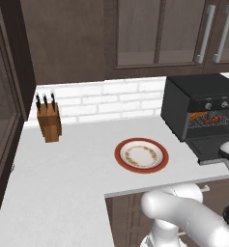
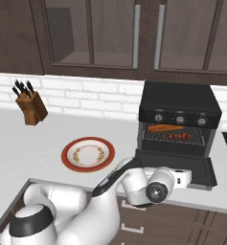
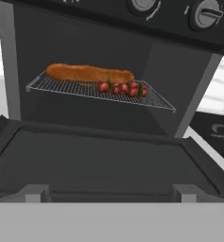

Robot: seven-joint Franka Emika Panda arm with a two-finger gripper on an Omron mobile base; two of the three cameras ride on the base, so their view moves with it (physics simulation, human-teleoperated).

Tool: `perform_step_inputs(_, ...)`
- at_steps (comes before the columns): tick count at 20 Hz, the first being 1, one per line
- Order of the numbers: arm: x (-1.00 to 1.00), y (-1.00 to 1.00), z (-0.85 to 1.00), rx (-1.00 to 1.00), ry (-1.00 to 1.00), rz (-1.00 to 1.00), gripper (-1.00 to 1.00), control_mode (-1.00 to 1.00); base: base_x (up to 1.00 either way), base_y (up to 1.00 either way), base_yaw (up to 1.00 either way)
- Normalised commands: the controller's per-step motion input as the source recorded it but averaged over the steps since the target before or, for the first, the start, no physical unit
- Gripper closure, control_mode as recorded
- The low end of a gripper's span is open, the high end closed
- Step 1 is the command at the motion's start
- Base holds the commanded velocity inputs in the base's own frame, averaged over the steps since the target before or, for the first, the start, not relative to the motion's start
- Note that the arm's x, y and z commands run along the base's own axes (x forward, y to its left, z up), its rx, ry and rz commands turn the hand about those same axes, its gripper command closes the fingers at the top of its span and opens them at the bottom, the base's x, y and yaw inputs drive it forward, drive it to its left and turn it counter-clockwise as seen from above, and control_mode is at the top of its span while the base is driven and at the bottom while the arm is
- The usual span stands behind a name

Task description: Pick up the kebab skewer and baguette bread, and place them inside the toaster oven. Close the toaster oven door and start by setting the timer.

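Toaster oven [image 1: 203, 108], left base view: stands at right of counter, door dropped open, food visible on rack inside; plate [image 1: 141, 155] on counter bare.

Right base view: baguette bread [image 2: 165, 128] and kebab skewer [image 2: 180, 136] both on rack, loading apparently done. Toaster oven door [image 2: 182, 168] lies flat open; closing and timer left. Gripper [image 2: 186, 178] low, just before door's front edge.

Hand view: fingers [image 3: 34, 193] spread wide, nothing held; door directly ahead, rack beyond, knobs [image 3: 206, 12] above.
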Motion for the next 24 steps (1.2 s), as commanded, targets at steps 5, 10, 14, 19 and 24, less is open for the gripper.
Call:
perform_step_inputs(5, -0.41, -0.22, -0.03, 0.00, 0.08, 0.01, -1.00, -1.00, 0.00, 0.00, 0.00)
perform_step_inputs(10, -0.22, -0.14, -0.19, 0.01, 0.02, 0.00, -1.00, -1.00, 0.00, 0.00, 0.00)
perform_step_inputs(14, -0.07, -0.02, -0.27, 0.00, 0.00, 0.00, -1.00, -1.00, 0.00, 0.00, 0.00)
perform_step_inputs(19, -0.02, -0.01, -0.22, 0.00, 0.00, 0.00, -1.00, -1.00, 0.00, 0.00, 0.00)
perform_step_inputs(24, 0.00, 0.00, -0.14, 0.01, 0.01, 0.00, -1.00, -1.00, 0.00, 0.00, 0.00)
